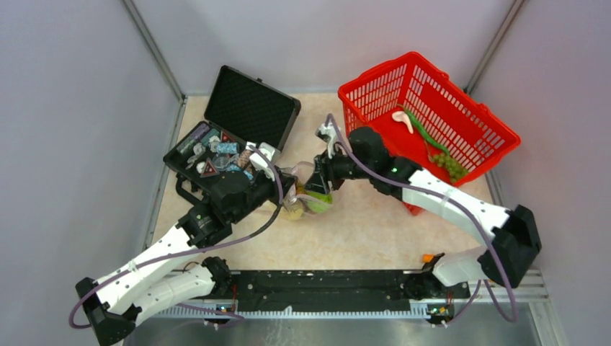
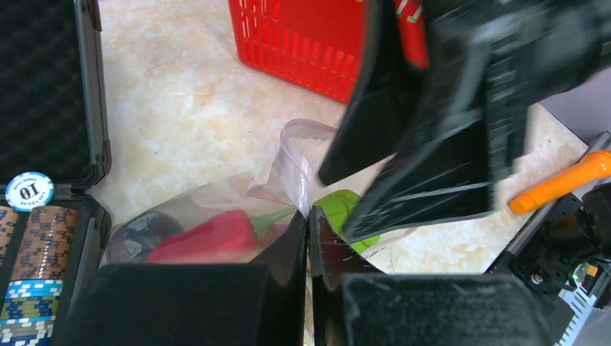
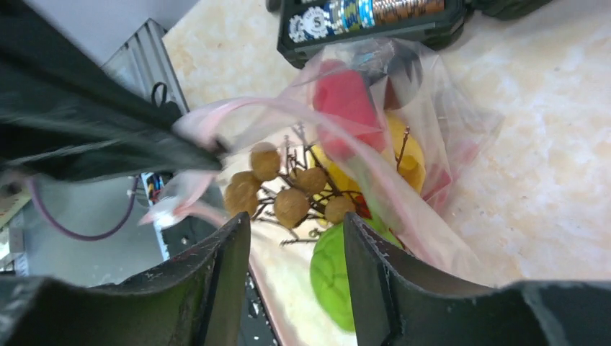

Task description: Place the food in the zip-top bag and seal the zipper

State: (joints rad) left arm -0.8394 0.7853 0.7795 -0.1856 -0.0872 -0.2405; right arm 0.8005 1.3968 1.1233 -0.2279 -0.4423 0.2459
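The clear zip-top bag (image 1: 297, 209) lies between the black case and the red basket. My left gripper (image 2: 308, 216) is shut on its mouth edge, by the pale pink zipper (image 2: 299, 144). Through the plastic I see a red pepper-like piece (image 2: 209, 234) and a green fruit (image 2: 339, 205). My right gripper (image 3: 295, 223) is open just above the bag's mouth. Below it lie the brown bits (image 3: 288, 194), the green fruit (image 3: 331, 277), a red piece (image 3: 346, 101) and a yellow piece (image 3: 403, 151). The zipper (image 3: 288, 108) is pulled open. Green grapes (image 1: 452, 167) lie in the basket.
The red basket (image 1: 375, 86) stands at the back right with a long green pod and a pale piece inside. The open black case (image 1: 252, 108) with round chips (image 2: 29, 191) stands at the back left, close to the bag. An orange object (image 2: 562, 184) lies near the right arm's base.
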